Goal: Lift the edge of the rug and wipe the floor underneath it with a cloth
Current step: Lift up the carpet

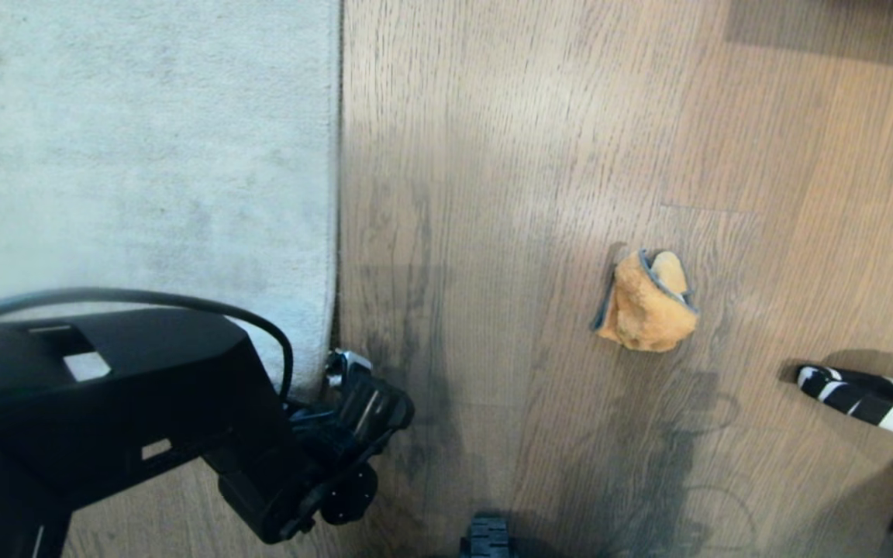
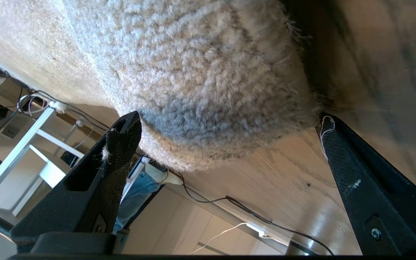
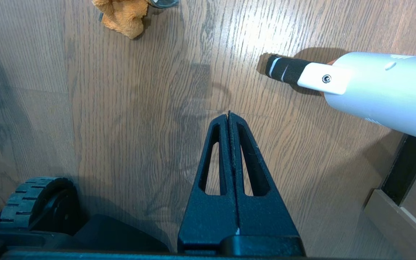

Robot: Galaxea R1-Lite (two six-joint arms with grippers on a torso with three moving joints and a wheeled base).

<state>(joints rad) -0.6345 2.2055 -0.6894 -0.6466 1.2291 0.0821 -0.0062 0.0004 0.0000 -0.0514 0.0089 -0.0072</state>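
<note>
The pale grey-beige rug fills the left of the head view, and the rug edge (image 1: pixel 332 232) runs straight down to a rounded corner (image 2: pixel 211 90). My left gripper (image 1: pixel 349 381) is low at that corner and open. In the left wrist view the corner's pile lies between its fingers (image 2: pixel 121 144), with nothing gripped (image 2: pixel 228 121). The rug lies flat on the wood-grain floor (image 1: pixel 493 232). The fluffy orange cloth (image 1: pixel 648 306) (image 3: pixel 123 14) sits crumpled on the floor well to the right. My right gripper (image 3: pixel 228 115) hangs shut and empty above bare floor.
A white tube with a black-and-white striped tip (image 1: pixel 865 395) (image 3: pixel 338 77) reaches in from the right, touching the floor. A black wheel of my base (image 3: pixel 34 202) sits near the right gripper. Behind the rug are a person's leg in jeans (image 2: pixel 139 187), desk legs and cables.
</note>
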